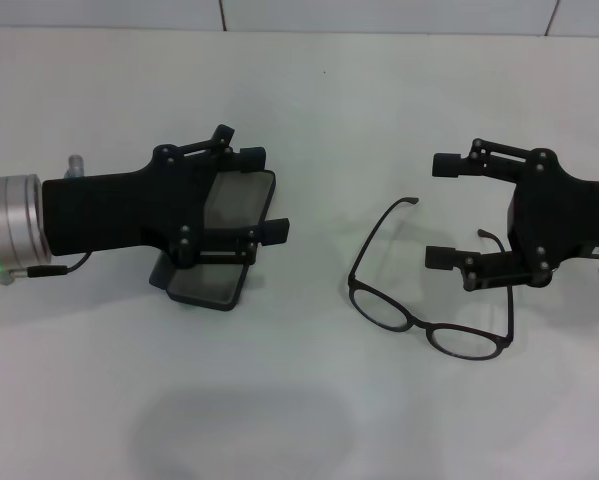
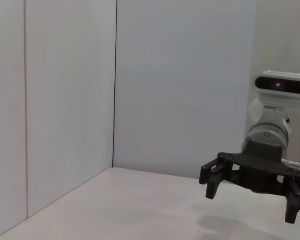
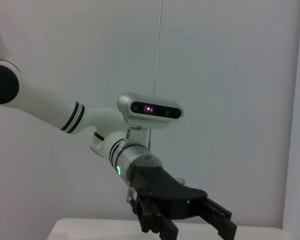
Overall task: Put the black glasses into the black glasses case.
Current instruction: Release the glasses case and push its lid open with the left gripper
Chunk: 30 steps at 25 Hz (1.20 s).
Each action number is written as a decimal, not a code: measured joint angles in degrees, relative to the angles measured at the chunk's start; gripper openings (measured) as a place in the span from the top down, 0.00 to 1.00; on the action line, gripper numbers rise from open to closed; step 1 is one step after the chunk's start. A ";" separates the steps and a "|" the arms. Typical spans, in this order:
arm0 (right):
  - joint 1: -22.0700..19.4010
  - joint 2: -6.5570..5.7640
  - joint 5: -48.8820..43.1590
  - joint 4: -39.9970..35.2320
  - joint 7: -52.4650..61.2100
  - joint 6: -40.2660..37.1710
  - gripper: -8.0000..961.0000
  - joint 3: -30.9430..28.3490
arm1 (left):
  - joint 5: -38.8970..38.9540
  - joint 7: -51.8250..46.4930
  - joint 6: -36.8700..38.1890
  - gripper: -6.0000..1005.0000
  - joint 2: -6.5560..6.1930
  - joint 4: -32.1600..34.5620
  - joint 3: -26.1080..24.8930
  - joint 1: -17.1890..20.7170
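Note:
The black glasses (image 1: 416,322) lie on the white table right of centre, temple arms spread and pointing away from me. My right gripper (image 1: 439,211) is open, just right of them, its near finger over one temple arm's end. The black glasses case (image 1: 206,286) lies open left of centre, its grey lining (image 1: 235,198) showing. My left gripper (image 1: 266,192) is open and hovers over the case, hiding much of it. The left wrist view shows the right gripper (image 2: 250,205) farther off; the right wrist view shows the left gripper (image 3: 195,232).
The white table (image 1: 309,100) runs back to a white wall. Bare tabletop lies between the case and the glasses and along the front. Nothing else stands on it.

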<state>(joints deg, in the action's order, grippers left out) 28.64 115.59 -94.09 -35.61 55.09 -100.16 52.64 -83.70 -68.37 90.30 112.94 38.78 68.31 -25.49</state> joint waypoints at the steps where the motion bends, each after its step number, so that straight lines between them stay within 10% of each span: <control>1: 0.06 0.01 -0.03 0.01 -0.03 0.03 0.08 0.02 | 0.00 0.00 0.01 0.15 0.00 0.03 0.00 0.03; 16: -0.23 -0.02 0.05 0.02 -0.03 0.35 0.09 0.11 | -0.44 -2.71 -1.00 0.15 0.54 0.50 -5.17 1.17; 22: -1.00 -0.26 0.47 -0.83 0.30 0.84 0.09 -0.55 | -13.18 -24.51 -8.50 0.15 0.78 12.59 -9.91 0.87; 30: -1.59 -0.20 0.50 -0.87 0.32 2.43 0.10 -0.60 | -32.81 -37.14 -13.89 0.15 6.24 20.96 -10.18 -0.35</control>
<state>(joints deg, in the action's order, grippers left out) 27.05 115.40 -93.59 -36.48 55.41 -97.73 52.04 -116.51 -105.52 76.42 119.18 59.74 58.13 -25.84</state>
